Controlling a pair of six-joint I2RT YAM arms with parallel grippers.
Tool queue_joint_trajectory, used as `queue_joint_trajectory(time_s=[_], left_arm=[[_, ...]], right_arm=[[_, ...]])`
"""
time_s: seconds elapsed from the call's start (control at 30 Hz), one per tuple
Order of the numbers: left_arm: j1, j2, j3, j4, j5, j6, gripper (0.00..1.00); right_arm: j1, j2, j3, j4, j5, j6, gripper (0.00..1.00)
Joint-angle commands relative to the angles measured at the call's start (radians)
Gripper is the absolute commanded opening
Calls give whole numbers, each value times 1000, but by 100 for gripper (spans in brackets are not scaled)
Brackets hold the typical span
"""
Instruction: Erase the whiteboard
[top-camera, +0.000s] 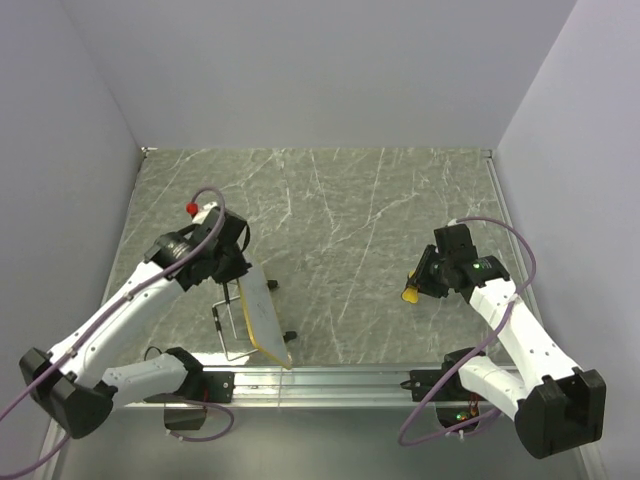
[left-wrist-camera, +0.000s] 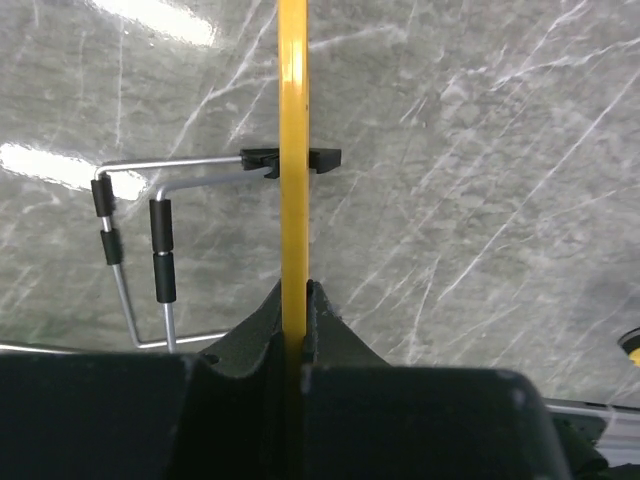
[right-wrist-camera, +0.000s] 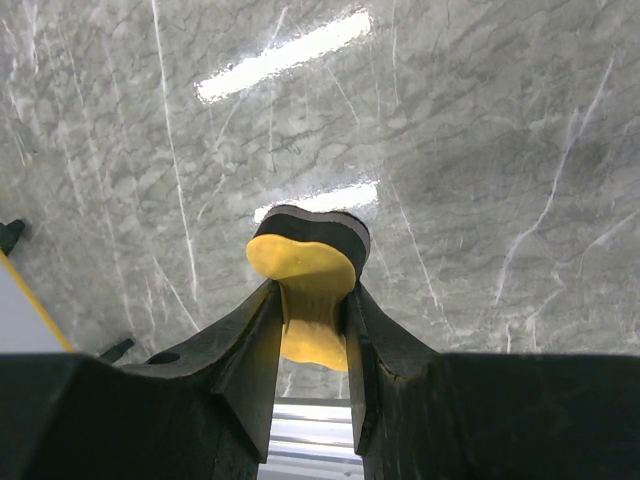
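Bright, even light falls from above. The glossy table mirrors it as white streaks of glare in both wrist views. The whiteboard edge carries a thin glint. Shadows lie soft and faint; the top view is sharp.

Our little marble corner
We've got a grey-green veined tabletop boxed in by plain pale walls, with bright glare streaks on it.
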Motion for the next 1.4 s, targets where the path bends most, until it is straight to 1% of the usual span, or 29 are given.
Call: queue_joint_trajectory(time_s=[0.0,0.13,0.17,0.23,0.33,0.4,0.43,0.57,0.63,0.67,0.73,0.83,0.87,0.93,0.97,1.07,1.13,1.17,1.23,1.27,1.33,1.37], left_arm=[[-17,-78,-69,119,51,-92,0],[-37,-123,-149,133,2,-131,0],[-43,-147,-196,145,-3,-151,0],[-49,-177,-253,212,3,-168,0],[-66,-227,-391,332,6,-176,0],[-78,-256,-436,393,2,-146,0],[-87,-267,-474,472,3,-127,0],[-95,-336,-554,663,32,-12,0],[-95,-330,-574,720,57,23,0],[-95,-307,-575,787,78,83,1],[-94,-266,-556,820,116,117,0],[-94,-122,-505,872,159,190,0],[-92,-91,-488,881,170,219,0],[-89,-28,-432,903,192,247,0],[-89,33,-410,898,193,262,0],[-87,137,-332,881,216,292,0],[-87,186,-293,867,228,304,0],[-87,199,-284,864,230,310,0],[-87,225,-260,843,229,318,0],[-87,234,-252,831,222,319,0],[-87,251,-227,812,225,327,0],[-87,265,-220,797,225,332,0]], right_arm=[[-8,-2,11,12,1,-25,0],[-8,-11,7,8,-5,-26,0],[-8,-14,4,8,-8,-26,0],[-9,-17,2,8,-11,-26,0],[-8,-22,-1,11,-19,-28,0],[-8,-29,-2,18,-23,-29,0],[-9,-34,-4,18,-23,-29,0],[-8,-49,-4,20,-29,-29,0],[-9,-56,-4,21,-31,-29,0],[-9,-56,-5,23,-31,-29,0],[-9,-57,-2,32,-45,-32,0],[-9,-97,-4,115,-164,-52,0],[-8,-127,-8,183,-266,-52,0],[-2,-143,-4,237,-339,-40,0],[1,-140,7,280,-397,-23,0],[30,-105,24,362,-454,18,0],[67,-79,39,394,-442,36,0],[118,-47,48,417,-428,47,0],[174,-7,76,434,-372,55,0],[226,39,83,461,-361,72,0],[273,88,94,501,-350,99,0],[291,136,100,550,-353,131,0]])
